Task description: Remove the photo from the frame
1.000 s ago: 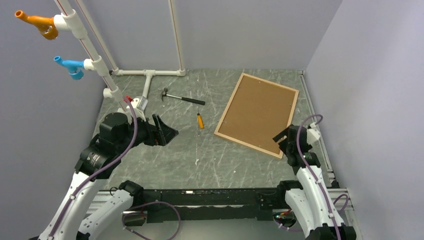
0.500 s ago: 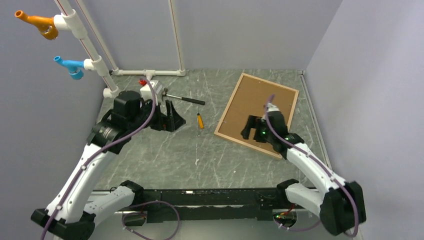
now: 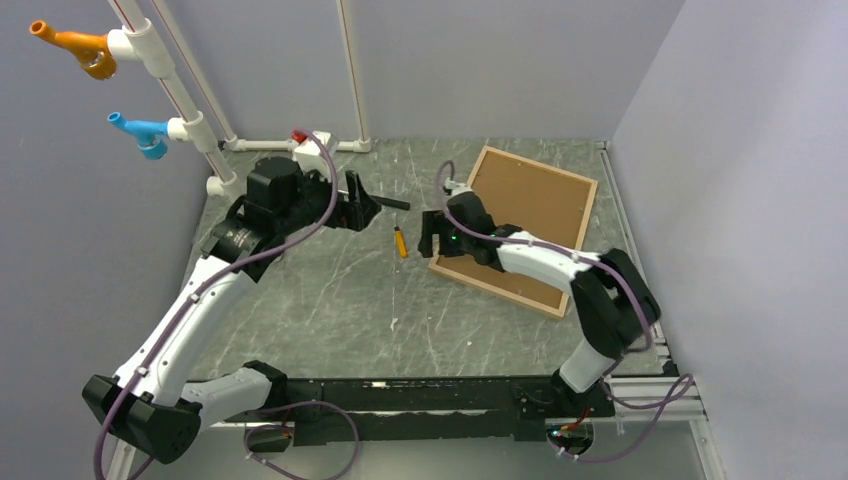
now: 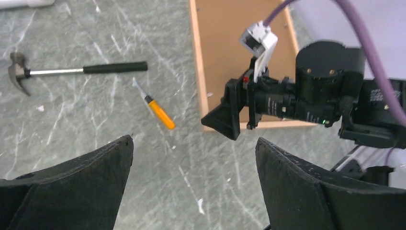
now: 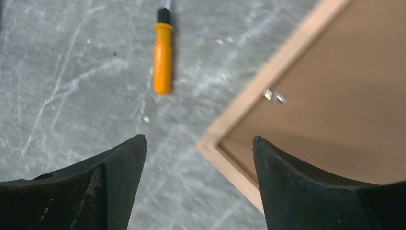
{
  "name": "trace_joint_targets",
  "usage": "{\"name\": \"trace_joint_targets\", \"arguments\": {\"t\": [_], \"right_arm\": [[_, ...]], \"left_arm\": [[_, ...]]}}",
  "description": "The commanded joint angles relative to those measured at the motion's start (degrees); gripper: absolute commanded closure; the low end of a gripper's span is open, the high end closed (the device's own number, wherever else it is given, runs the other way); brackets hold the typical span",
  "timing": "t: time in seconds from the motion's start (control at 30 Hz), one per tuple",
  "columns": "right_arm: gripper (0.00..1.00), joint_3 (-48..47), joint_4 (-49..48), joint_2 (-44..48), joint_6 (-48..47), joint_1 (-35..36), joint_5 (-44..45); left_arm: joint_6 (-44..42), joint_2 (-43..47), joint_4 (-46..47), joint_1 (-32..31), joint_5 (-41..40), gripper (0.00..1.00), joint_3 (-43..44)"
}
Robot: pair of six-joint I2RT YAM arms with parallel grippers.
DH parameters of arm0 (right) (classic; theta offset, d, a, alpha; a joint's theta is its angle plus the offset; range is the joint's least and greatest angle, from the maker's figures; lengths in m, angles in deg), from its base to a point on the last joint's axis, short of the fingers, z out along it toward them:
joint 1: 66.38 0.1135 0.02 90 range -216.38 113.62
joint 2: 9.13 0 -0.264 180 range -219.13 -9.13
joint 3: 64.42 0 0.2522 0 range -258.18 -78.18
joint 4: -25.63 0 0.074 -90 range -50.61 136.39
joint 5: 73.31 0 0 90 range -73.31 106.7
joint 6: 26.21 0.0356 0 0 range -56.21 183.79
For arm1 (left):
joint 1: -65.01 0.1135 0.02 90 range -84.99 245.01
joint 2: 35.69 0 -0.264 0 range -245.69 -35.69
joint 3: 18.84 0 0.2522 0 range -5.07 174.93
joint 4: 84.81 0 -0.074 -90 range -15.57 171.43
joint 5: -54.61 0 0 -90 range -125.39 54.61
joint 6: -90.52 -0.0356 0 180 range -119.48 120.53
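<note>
Brown back of the photo (image 3: 528, 215) faces up inside the wooden frame (image 3: 541, 166), which lies flat at the far right of the table (image 3: 330, 300); I judge that nothing is taken out yet. My right gripper (image 3: 432, 240) hangs wide open over the frame's near-left corner. My left gripper (image 3: 360, 203), also wide and empty, is near the hammer (image 4: 76, 71).

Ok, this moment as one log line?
left gripper: open, near hammer | right gripper: open, over frame corner | photo: in frame, brown back up
</note>
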Motion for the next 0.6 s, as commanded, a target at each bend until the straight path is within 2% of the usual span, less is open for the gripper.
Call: {"name": "trace_joint_targets", "arguments": {"t": [0.0,0.07,0.17,0.3,0.43,0.57], "right_arm": [[0.17,-6.2,-9.5,-7.2,1.0,3.7,3.0],[0.18,-7.8,-11.6,-10.5,1.4,4.4,2.9],[0.25,-9.2,-14.7,-14.5,0.4,4.7,2.2],[0.34,-11.7,-16.5,-19.7,-1.3,5.0,2.4],[0.43,-13.7,-16.2,-22.4,-2.5,6.4,5.8],[0.45,-14.1,-15.8,-24.3,-3.4,8.2,10.8]], "left_arm": [[-6.2,4.5,9.5,0.1,-2.8,0.01,-7.4],[-7.2,5.9,10.2,0.2,-5.1,0.01,-9.2],[-7.3,7.0,12.0,0.7,-5.9,0.0,-11.7],[-5.5,7.2,16.4,2.8,-1.9,0.01,-16.3],[-5.0,6.5,16.1,3.6,-1.6,0.01,-16.8],[-5.7,6.0,15.7,3.5,-2.8,0.01,-17.1]]}}
